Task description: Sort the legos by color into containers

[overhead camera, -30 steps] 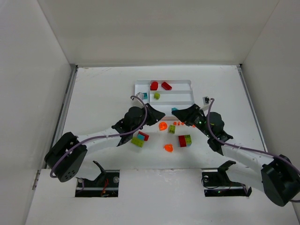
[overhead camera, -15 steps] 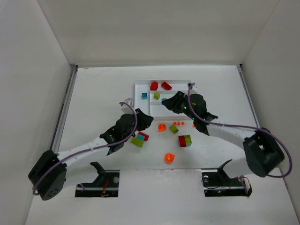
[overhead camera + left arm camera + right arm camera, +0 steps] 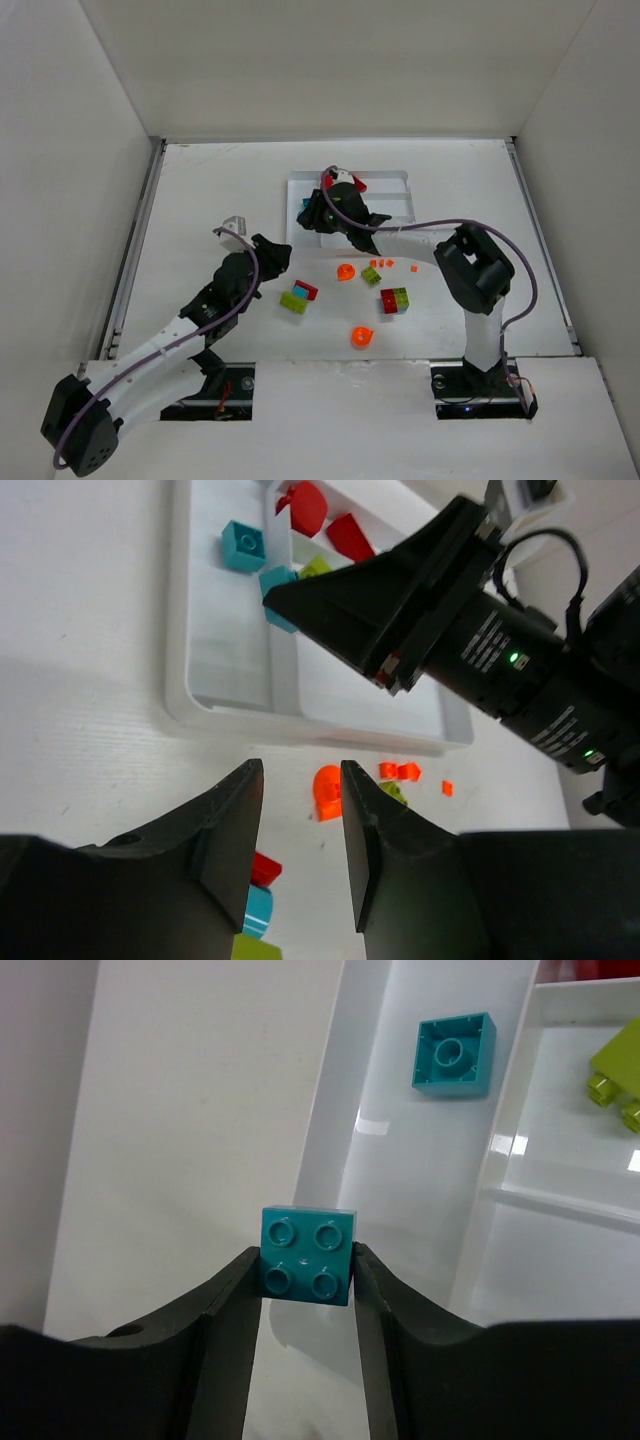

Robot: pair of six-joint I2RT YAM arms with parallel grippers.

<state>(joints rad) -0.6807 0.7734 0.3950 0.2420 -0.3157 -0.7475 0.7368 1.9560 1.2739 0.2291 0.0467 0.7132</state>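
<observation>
Over the white worktop (image 3: 200, 200), the right claw (image 3: 305, 1260) is clamped on a teal-blue square plastic brick (image 3: 306, 1256), with the white plastic tray (image 3: 420, 1180) beneath it. The brick looks light, rigid and slick, so a grip on its flat sides likely suits. The left claw (image 3: 300, 780) stands apart.

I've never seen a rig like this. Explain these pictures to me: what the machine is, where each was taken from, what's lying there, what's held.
This is a robot: a left arm and a right arm, bolted at the near edge of a white table. The wide picture looks down from above and behind them. The other two come from a camera on each wrist, so each shows its own black fingers. On the table sits a white tray with compartments, already holding red bricks, a lime brick and a loose teal brick. More bricks lie scattered in front of it. The right hand grips a second teal brick over the tray's end. The left hand is open and empty.
</observation>
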